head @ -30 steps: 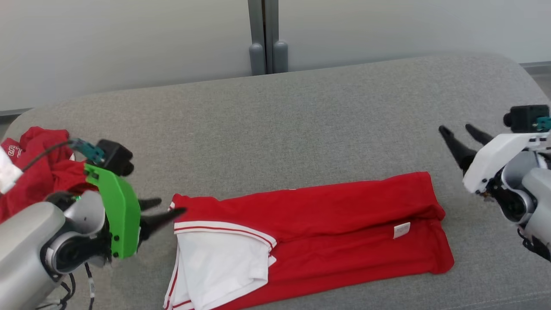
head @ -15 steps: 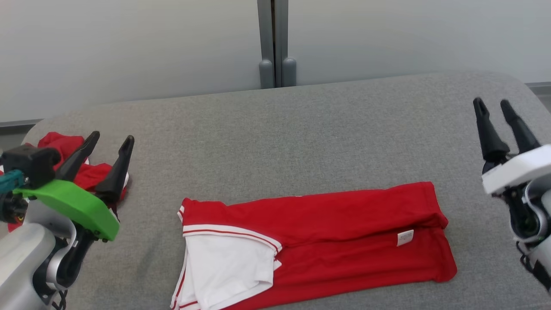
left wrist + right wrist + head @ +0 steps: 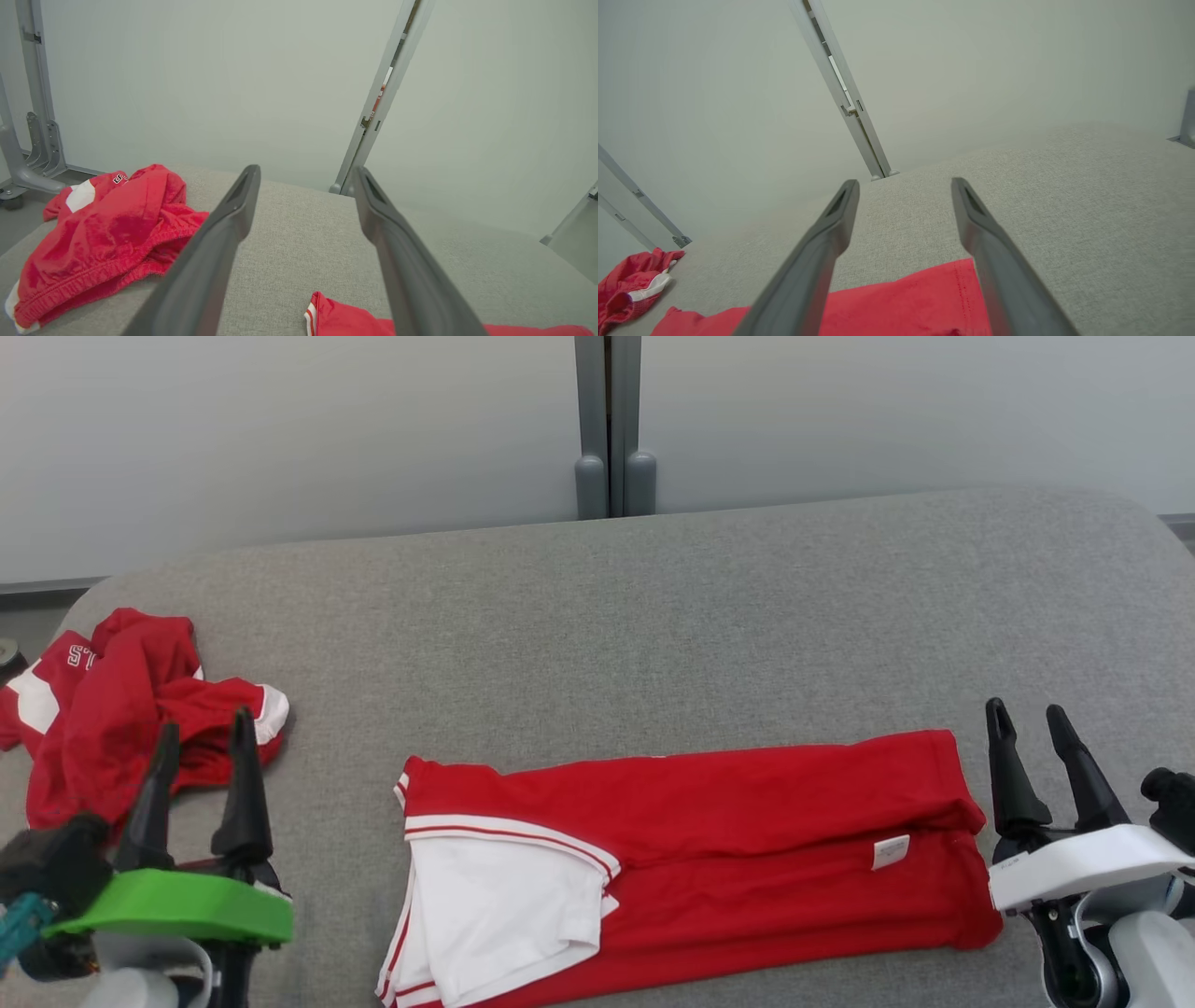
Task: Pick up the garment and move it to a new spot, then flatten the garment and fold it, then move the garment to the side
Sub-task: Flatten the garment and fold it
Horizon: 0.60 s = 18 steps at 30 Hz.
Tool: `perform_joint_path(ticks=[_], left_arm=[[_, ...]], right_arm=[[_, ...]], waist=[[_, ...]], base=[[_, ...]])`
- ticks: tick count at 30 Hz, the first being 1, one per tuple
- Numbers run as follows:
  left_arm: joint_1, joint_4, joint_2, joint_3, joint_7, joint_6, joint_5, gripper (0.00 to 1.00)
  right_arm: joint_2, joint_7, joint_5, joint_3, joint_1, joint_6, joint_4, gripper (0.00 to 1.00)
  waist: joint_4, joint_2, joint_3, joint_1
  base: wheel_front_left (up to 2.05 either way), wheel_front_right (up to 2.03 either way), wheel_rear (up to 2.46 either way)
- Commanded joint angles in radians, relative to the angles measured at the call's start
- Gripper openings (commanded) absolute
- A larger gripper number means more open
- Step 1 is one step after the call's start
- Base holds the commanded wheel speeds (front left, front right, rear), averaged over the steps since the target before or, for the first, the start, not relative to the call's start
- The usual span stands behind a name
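A red garment (image 3: 709, 821) lies folded into a long strip across the near middle of the grey padded surface (image 3: 653, 616), its white panel with red trim at the left end and a small white label near the right end. My left gripper (image 3: 205, 725) stands open at the lower left, apart from the garment, fingers pointing away from me. In the left wrist view the garment's corner (image 3: 336, 322) shows below the open left gripper (image 3: 306, 170). My right gripper (image 3: 1026, 709) is open just past the garment's right end; the red cloth (image 3: 901, 303) lies just left of the right gripper (image 3: 904, 182).
A second red and white garment (image 3: 112, 719) lies crumpled at the surface's left edge, just beyond my left gripper; it shows too in the left wrist view (image 3: 107, 233). A grey wall post (image 3: 613, 429) rises behind the far edge. Bare grey surface stretches behind the folded garment.
Both arms have swung back to the lower corners with fingers pointing up. The left gripper has come away from the garment's left end. The camera has shifted; the garment lies as before.
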Motion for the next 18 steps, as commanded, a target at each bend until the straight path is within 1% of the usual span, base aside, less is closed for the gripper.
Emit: perform_joint_path(ticks=[1, 6, 10, 15, 18], left_arm=[[0.034, 0.006, -0.040, 0.032, -0.002, -0.029, 0.025, 1.00], [0.110, 0.046, -0.183, 0.135, -0.002, -0.116, 0.149, 1.00], [0.133, 0.075, -0.260, 0.186, -0.002, -0.186, 0.229, 1.00], [0.129, 0.122, -0.312, 0.213, -0.001, -0.246, 0.299, 1.00], [0.111, 0.150, -0.341, 0.231, -0.001, -0.276, 0.313, 1.00]], right_arm=[[0.014, -0.002, -0.021, -0.015, 0.021, 0.000, -0.008, 1.00], [0.052, -0.002, -0.086, -0.061, 0.063, 0.000, 0.014, 1.00], [0.059, -0.002, -0.112, -0.075, 0.075, 0.000, 0.049, 1.00], [0.045, 0.005, -0.092, -0.048, 0.006, 0.000, 0.135, 1.00], [0.026, 0.046, -0.085, -0.027, -0.043, 0.000, 0.221, 1.00]], waist=[[0.004, 0.0000, 0.003, 0.0001], [0.006, 0.0000, 0.005, 0.0001], [0.010, 0.0000, 0.005, 0.0001], [0.007, 0.0000, 0.014, 0.0001], [0.010, 0.0000, 0.019, 0.0001]], base=[[0.00, 0.00, 0.00], [0.00, 0.00, 0.00], [0.00, 0.00, 0.00], [0.00, 0.00, 0.00], [0.00, 0.00, 0.00]])
